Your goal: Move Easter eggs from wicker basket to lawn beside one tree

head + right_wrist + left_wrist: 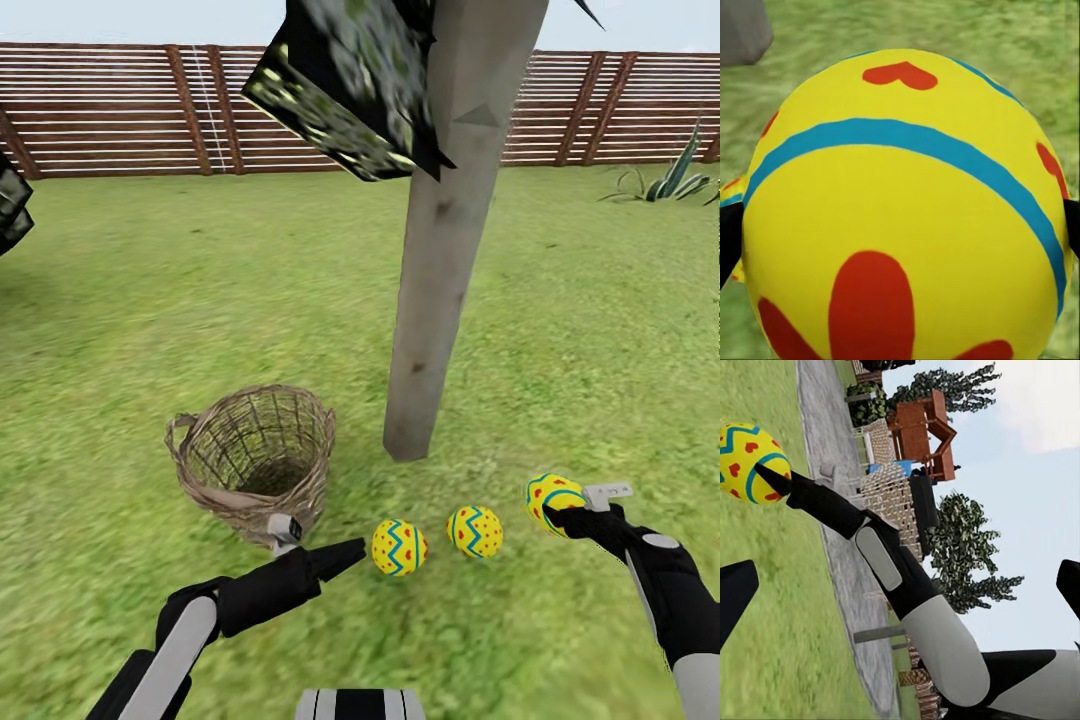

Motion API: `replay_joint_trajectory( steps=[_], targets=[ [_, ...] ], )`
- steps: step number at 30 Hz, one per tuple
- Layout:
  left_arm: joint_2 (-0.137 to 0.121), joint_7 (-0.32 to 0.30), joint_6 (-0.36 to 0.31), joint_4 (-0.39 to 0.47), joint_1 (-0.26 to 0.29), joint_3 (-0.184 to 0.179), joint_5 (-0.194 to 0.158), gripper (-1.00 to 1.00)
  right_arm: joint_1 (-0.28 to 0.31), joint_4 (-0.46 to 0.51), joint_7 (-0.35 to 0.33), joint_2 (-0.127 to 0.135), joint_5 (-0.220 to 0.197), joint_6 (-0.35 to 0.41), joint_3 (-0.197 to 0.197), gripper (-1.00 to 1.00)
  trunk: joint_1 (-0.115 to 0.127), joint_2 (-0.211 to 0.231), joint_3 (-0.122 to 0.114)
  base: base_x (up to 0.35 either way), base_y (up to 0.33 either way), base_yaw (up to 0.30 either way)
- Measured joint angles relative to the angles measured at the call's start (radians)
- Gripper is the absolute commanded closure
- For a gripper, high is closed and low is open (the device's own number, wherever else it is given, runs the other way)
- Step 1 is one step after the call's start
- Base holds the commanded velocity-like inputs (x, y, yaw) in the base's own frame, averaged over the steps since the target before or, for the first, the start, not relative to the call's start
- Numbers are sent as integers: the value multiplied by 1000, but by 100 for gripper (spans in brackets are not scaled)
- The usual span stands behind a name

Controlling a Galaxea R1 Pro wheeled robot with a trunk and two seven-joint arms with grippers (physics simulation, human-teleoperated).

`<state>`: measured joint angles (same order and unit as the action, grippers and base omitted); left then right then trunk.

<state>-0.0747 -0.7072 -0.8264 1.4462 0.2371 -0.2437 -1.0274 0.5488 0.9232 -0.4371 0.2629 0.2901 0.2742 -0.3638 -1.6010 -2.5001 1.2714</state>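
Observation:
The wicker basket (255, 460) stands on the lawn (200, 290), tilted slightly, with nothing showing inside. Just right of it rises the pale trunk of the tree (445, 250). Two yellow Easter eggs (399, 547) (475, 531) with blue zigzags and red marks lie on the grass in front of the trunk. My right gripper (562, 515) is shut on the third egg (550, 497) (900, 210) (746, 461), held just above the grass to the right of the other two. My left gripper (318, 545) is open and holds nothing, between the basket and the nearest egg.
A dark angular leaf panel (340, 90) hangs overhead beside the trunk. A wooden slat fence (120, 110) closes the lawn at the back, with a spiky plant (670, 180) at the far right. A grey paved path (832, 472) runs beyond the grass.

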Motion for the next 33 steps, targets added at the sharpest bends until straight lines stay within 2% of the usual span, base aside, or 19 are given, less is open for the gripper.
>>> replay_joint_trajectory(
  steps=[2, 4, 8, 11, 13, 18, 20, 22, 24, 28, 33],
  targets=[
    [0, -1, 1, 0, 0, -1, 0, -100, 0, -5, 47, 0, -6, -20, 1, 100, 0, 0, 0, 23, -344, 0],
    [0, -1, 3, 0, 0, 0, 0, -100, 0, -38, 73, 0, -7, -76, 2, 100, 0, 0, 0, 32, -168, 0],
    [0, -1, 40, 0, 0, -2, 0, -100, 0, -177, 172, -3, 4, -252, 5, 100, 0, 0, 0, 5, -75, 19],
    [1, -1, 47, 0, 0, -8, 0, -100, 0, -207, 257, -38, 7, -332, 6, 100, 0, 0, 0, 17, -297, 227],
    [1, -1, 48, 0, 0, -9, -1, -100, 0, -211, 289, -47, 8, -343, 7, 100, 0, 0, 0, 111, -326, 286],
    [2, -1, 49, -10, 0, -20, 1, -100, 0, -236, 301, -50, 8, -348, 13, 100, 0, 0, 0, 132, -189, 295],
    [2, -1, 50, -20, 0, -30, 1, -100, 0, -252, 303, -50, 9, -348, 43, 100, 0, 0, 0, 16, -20, 296],
    [3, -1, 50, -23, 0, -34, 1, -100, 0, -277, 319, -50, 9, -351, 99, 100, 0, 0, 0, 4, -4, 296],
    [3, -1, 50, -24, 0, -34, 1, -100, 0, -292, 336, -50, 9, -352, 122, 100, 0, 0, 0, 1, -1, 200],
    [3, -1, 50, -24, 0, -35, 1, -100, 0, -300, 343, -50, 7, -352, 130, 100, 0, 0, 0, 0, -57, 30],
    [3, 0, 50, -25, 0, -35, 1, -100, 0, -301, 368, -50, 8, -352, 130, 100, 0, 0, 0, 28, -313, 1]
  ],
)
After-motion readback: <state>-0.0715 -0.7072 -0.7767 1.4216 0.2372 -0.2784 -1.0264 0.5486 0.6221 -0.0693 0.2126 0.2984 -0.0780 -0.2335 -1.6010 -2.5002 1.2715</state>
